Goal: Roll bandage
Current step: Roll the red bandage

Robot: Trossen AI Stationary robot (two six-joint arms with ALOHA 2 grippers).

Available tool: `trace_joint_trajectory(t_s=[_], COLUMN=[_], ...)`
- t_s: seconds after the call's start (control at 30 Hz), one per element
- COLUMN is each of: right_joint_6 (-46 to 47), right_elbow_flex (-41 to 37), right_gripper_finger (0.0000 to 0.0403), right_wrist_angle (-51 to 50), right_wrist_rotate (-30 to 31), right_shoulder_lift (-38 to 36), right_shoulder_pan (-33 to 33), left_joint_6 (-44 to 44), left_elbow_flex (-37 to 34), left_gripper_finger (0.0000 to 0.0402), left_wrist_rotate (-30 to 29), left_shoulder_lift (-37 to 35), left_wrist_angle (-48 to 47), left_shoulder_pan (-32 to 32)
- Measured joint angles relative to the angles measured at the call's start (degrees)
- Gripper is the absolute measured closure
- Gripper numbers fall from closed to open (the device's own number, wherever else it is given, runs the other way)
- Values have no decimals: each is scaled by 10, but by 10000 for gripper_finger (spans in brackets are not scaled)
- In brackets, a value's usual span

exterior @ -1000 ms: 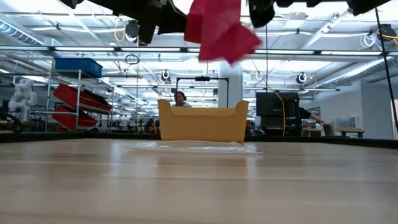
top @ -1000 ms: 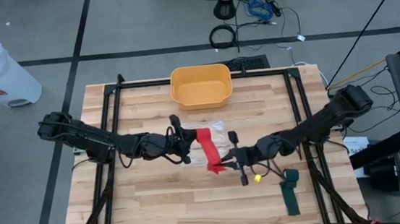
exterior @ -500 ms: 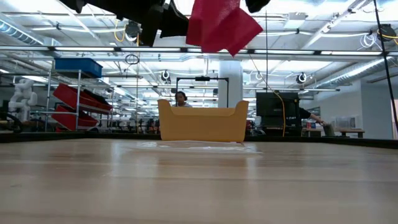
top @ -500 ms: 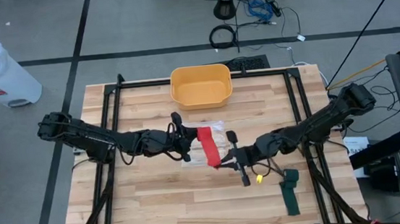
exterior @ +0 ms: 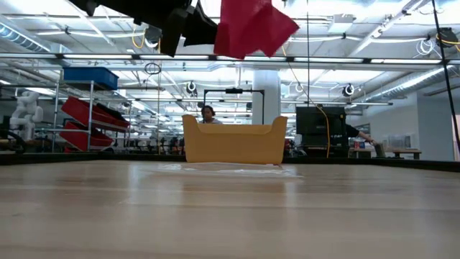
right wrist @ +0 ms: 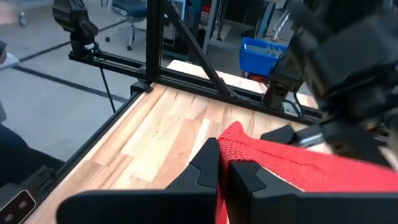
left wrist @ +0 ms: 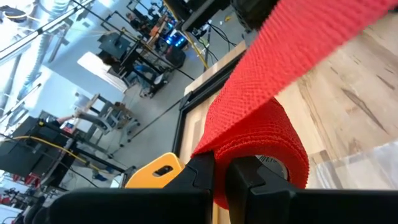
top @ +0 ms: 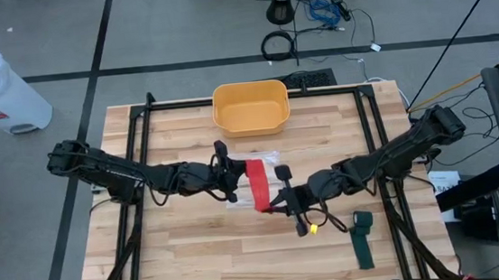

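A red bandage hangs in the air over the middle of the table, between my two grippers. Its rolled part is at my left gripper, which is shut on it. A flat strip runs from the roll toward the table's near edge. My right gripper is shut on that strip's end. In the low view the bandage shows high above the tabletop, next to a dark gripper. My left gripper pinches the rim of the roll between its two fingers, coming nearly level from the table's left. The roll is lifted clear, and its hollow core shows beside the fingers. My right gripper pinches the strip's free end between its two fingers, coming nearly level from the table's right. The end is clear of the table, and the strip runs away from it to the roll.
A yellow bin stands at the table's far edge. A clear plastic wrapper lies under the bandage. A dark green bandage lies near the right front corner. Black frame rails run along both sides.
My right gripper has risen with the strip's end and gone slightly toward the table's near edge. The bandage's low corner now hangs higher over the table. The roll in my left gripper has stayed about where it was.
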Motion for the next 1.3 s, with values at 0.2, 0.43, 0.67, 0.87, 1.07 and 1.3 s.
trace_joint_trajectory(t_s=[0.2,0.43,0.67,0.87,1.07,1.3], right_joint_6=[30,49,60,63,69,66], right_elbow_flex=[-75,-128,-156,-158,-159,-159], right_gripper_finger=[403,403,403,403,403,403], right_wrist_angle=[105,173,204,228,242,234], right_wrist_rotate=[2,2,-1,-15,-32,-35], right_shoulder_lift=[0,0,0,25,50,52], right_shoulder_pan=[0,-1,-11,-30,-51,-74], left_joint_6=[-6,-15,-31,-56,-76,-90], left_elbow_flex=[0,0,0,0,0,0], left_gripper_finger=[388,388,388,388,388,388], left_wrist_rotate=[0,16,26,28,33,33], left_shoulder_lift=[0,0,0,0,0,0], left_wrist_angle=[28,52,84,97,94,97], left_shoulder_pan=[0,-1,-7,-11,-18,-39])
